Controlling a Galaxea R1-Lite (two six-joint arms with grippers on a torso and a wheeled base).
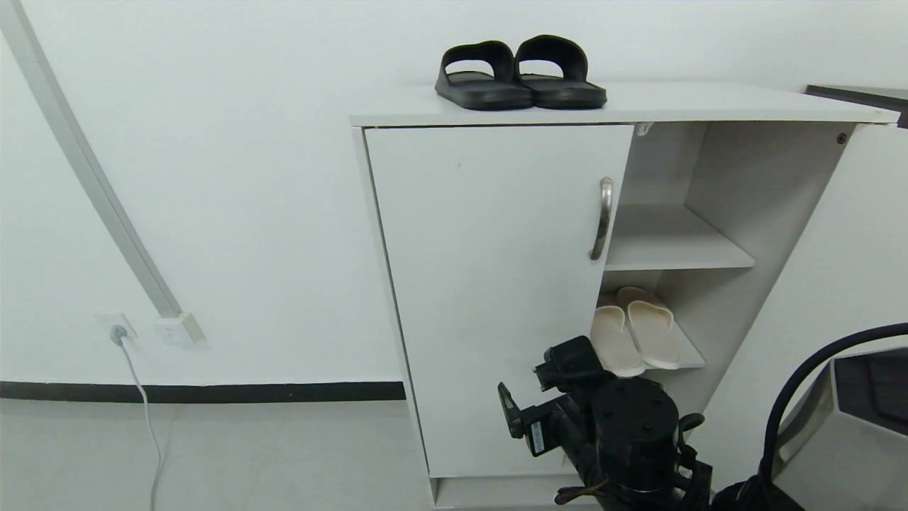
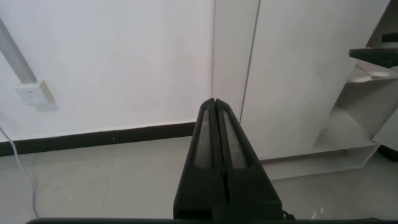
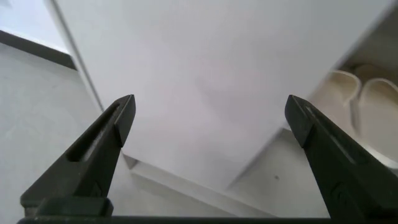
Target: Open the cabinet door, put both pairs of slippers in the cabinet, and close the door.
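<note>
No legible text or labels.

Before me a white wall (image 1: 213,177) meets pale floor (image 1: 213,454) at a black skirting strip (image 1: 198,392), a plugged socket (image 1: 117,330) low.

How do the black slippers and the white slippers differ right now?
Colour: the black slippers are dark, the white slippers pale cream. Place: the black slippers sit on top of the cabinet, outside it; the white slippers lie inside it, on the lower shelf of the open side. Both pairs lie side by side, soles down.
</note>
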